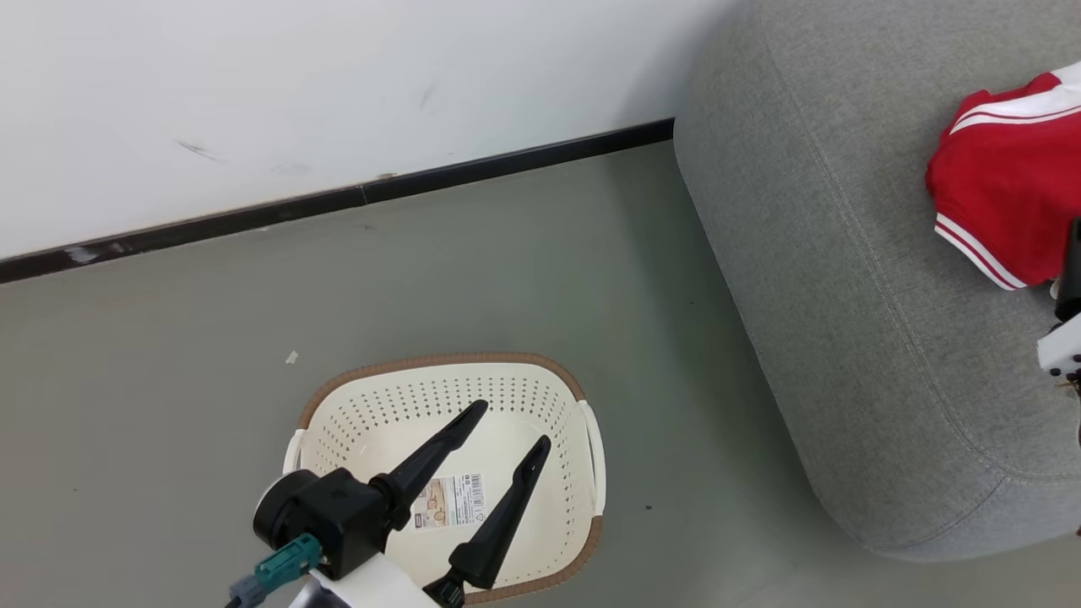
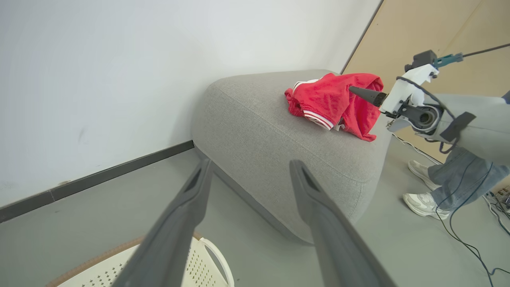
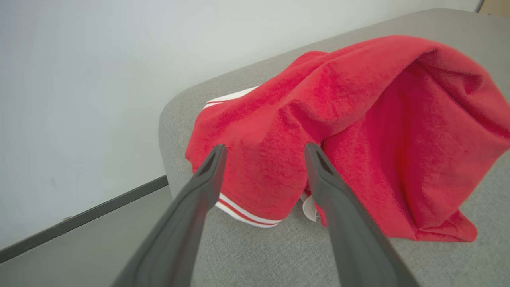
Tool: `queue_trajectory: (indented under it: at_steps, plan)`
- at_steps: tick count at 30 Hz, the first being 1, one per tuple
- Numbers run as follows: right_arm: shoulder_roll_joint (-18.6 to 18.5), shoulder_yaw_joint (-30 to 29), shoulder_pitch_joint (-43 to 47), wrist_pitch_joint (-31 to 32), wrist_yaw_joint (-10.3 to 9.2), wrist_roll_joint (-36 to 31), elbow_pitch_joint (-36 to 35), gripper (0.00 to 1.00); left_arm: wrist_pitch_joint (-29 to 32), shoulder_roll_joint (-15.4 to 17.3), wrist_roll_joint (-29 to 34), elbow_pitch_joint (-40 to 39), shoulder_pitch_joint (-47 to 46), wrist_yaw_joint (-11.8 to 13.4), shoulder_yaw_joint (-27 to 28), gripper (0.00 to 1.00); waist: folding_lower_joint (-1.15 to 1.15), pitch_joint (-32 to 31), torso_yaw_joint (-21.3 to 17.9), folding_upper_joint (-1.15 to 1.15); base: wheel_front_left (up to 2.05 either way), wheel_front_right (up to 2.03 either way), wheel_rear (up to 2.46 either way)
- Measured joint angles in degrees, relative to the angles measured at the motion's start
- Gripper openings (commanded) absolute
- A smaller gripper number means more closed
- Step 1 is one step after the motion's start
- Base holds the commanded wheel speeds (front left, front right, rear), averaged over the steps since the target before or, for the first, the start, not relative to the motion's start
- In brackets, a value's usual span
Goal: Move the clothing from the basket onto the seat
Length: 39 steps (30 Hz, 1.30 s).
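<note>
Red clothing (image 1: 1005, 194) heaped on seat (image 1: 844, 295), striped hem toward its rounded end, right gripper (image 3: 265, 146) splayed wide against cloth, left gripper (image 1: 513, 422) wide over upright basket (image 1: 439, 365)

Fingers stand spread wide on both the left end effector (image 1: 513, 422) and right end effector (image 3: 265, 146).

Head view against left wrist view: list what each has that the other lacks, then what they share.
Head view's own: most of the basket, the paper label on its floor, and the black body behind the left gripper. Left wrist view's own: a person's jeans and pale shoes beside the seat, floor cables, a tan panel. Shared: the clothing heaped on the seat, part of the basket, the left gripper with jaws open, white wall, dark skirting.
</note>
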Motion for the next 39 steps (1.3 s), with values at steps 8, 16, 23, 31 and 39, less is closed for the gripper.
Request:
queue_trajectory:
  at_steps: [8, 16, 23, 31, 39]
  plan:
    - [4.0, 5.7, 3.9, -0.1, 0.0, -0.5, -8.9, 1.0, -2.3, -0.8, 0.0, 1.6, 0.1, 0.9, 1.9, 1.0, 0.0, -3.0, 0.5, 0.0, 0.0, 0.0, 0.0]
    - [5.6, 10.4, 7.4, -0.1, 0.01, -2.8, -15.9, 1.0, -5.0, -1.4, 0.2, 2.9, 0.7, 3.6, 4.9, 1.0, 0.0, -5.5, 2.6, 0.0, 0.0, 0.0, 0.0]
    - [8.3, 18.1, 10.8, -0.1, 0.01, -2.2, -22.3, 1.0, -7.3, -1.4, 0.0, 4.6, 2.3, 5.5, 8.4, 1.0, 0.0, -7.3, 5.5, 0.0, 0.0, 0.0, 0.0]
    - [8.4, 21.9, 15.3, -0.1, 0.0, -0.4, -27.0, 1.0, -9.5, -1.6, -1.3, 8.2, 4.0, 8.5, 12.9, 1.0, 0.0, -8.8, 9.2, 0.0, 0.0, 0.0, 0.0]
    - [8.4, 24.4, 20.4, -0.1, 0.0, 0.6, -29.8, 1.0, -10.8, -2.1, -1.6, 11.3, 5.4, 11.0, 15.3, 1.0, 0.0, -10.2, 12.4, 0.0, 0.0, 0.0, 0.0]
